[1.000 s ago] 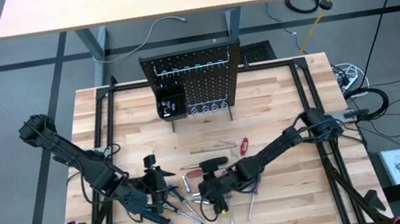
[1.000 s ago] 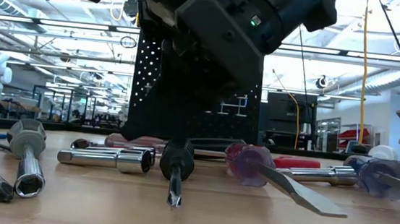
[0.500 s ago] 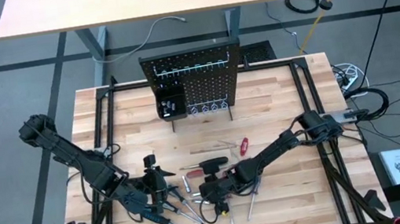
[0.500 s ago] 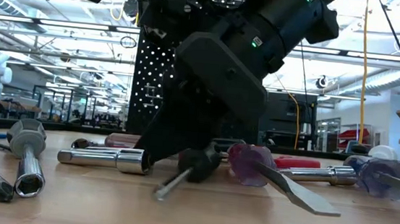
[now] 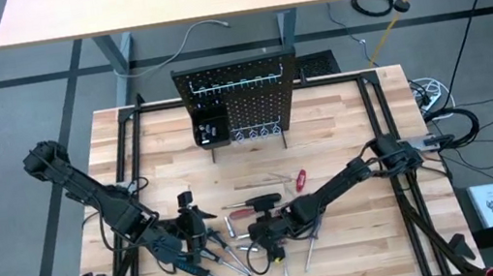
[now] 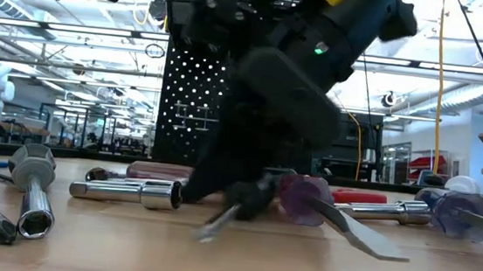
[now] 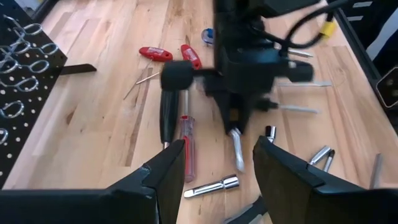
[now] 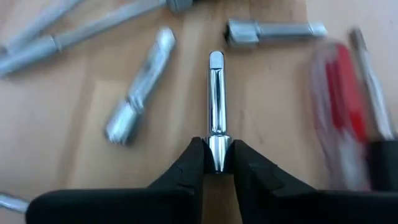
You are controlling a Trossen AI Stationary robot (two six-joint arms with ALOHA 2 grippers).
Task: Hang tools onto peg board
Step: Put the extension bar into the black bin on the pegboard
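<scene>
The right claw [image 8: 216, 163] pinches a shiny metal bit [image 8: 216, 106] near the surface's front edge by its very end, so it might slip out.

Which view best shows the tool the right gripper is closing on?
The right wrist view: the right gripper pinches a silvery shaft between its fingertips, seen whole. The low view shows it blurred, tilted above the table. The left wrist view shows only its tip. In the high view it is too small to make out.
</scene>
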